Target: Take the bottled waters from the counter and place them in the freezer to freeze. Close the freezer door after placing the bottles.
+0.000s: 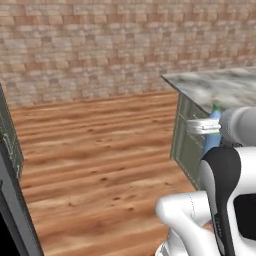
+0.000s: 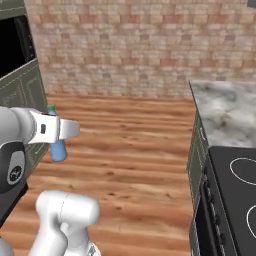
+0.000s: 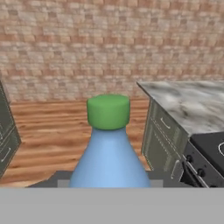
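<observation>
One bottle, the blue bottle [image 3: 109, 153] with the green cap [image 3: 108, 112], is clamped upright in my gripper [image 2: 62, 131], carried in the air over the wooden floor [image 1: 100, 150], well clear of the marbled counter [image 3: 188, 103] to its right. So I judge the pickup of this first one done. Left to do: get it into the freezer, fetch the second bottle, then shut the freezer door. Neither is before me now.

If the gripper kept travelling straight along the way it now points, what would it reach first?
Probably the brick wall. The gripper, shut on the blue bottle, faces it over open wood floor, with the counter off to one side; depth is uncertain.
</observation>
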